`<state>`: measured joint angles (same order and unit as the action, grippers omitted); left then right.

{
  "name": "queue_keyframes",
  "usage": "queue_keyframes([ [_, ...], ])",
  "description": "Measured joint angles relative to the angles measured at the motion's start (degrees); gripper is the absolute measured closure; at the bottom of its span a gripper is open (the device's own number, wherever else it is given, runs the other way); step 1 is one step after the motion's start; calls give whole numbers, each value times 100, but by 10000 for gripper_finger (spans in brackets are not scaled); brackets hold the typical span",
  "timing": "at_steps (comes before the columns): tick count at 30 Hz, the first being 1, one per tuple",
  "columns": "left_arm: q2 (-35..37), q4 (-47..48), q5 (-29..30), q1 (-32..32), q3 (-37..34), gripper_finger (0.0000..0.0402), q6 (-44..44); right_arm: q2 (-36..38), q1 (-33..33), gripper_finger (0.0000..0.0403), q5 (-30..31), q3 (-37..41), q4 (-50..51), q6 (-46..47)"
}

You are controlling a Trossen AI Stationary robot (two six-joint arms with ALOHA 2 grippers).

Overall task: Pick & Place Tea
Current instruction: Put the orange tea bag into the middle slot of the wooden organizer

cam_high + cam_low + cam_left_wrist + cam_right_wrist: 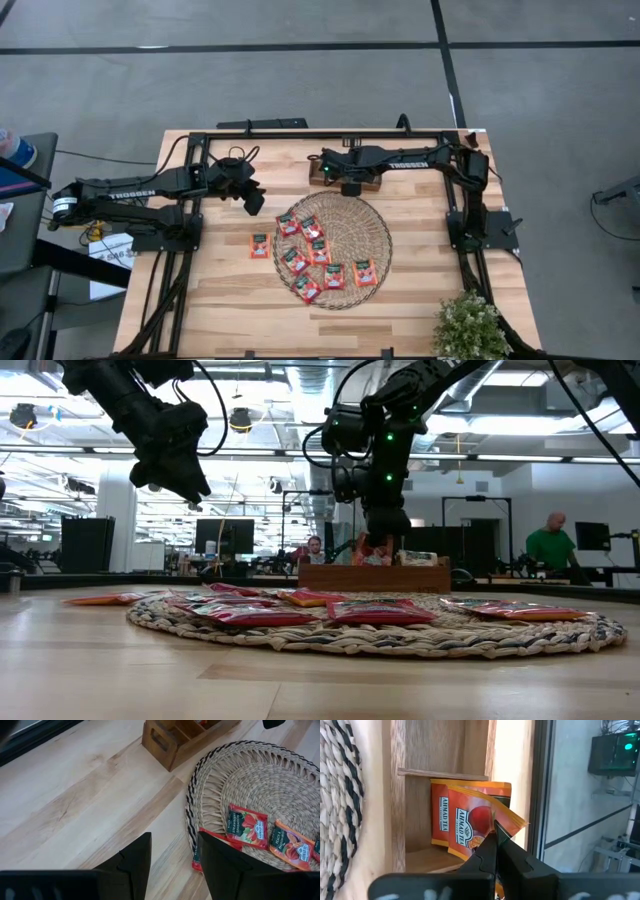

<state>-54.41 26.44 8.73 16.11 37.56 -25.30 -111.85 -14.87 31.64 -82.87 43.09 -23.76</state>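
Several red-orange tea sachets (322, 252) lie flat on the round woven mat (372, 222); one more (260, 245) lies on the wood left of it. The wooden tray (375, 577) stands at the mat's far edge. My right gripper (495, 831) is over a tray compartment (445, 750), shut on an orange sachet; two other orange sachets (442, 815) stand on edge there. My left gripper (175, 839) hovers open, high over bare wood by the mat's left rim, touching nothing. A pale white-green sachet shows. My right gripper pinches an orange sachet by its upper corner (512, 822) between the two fingers, coming from above and pointing down into the tray compartment. The sachet stands upright against the others; the fingers hide its lower part, so whether it rests on the floor does not show.
The tray (170, 740) sits close to the mat's far rim (235, 750). A small potted plant (470, 325) stands at the table's near right corner. Bare wood lies left of the mat (215, 290) and along the near edge. People sit in the room behind.
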Motion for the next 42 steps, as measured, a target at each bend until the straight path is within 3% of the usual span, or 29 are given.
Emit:
queue_keyframes([
  [25,0,-2,-148,1,0,250,-2,-2,11,402,-154,0,-11,91],
  [34,-2,-4,-146,0,0,250,-2,-567,16,402,55,7,69,-28],
  [42,-2,-5,-103,-1,0,250,4,-503,37,394,-61,5,-19,-54],
])
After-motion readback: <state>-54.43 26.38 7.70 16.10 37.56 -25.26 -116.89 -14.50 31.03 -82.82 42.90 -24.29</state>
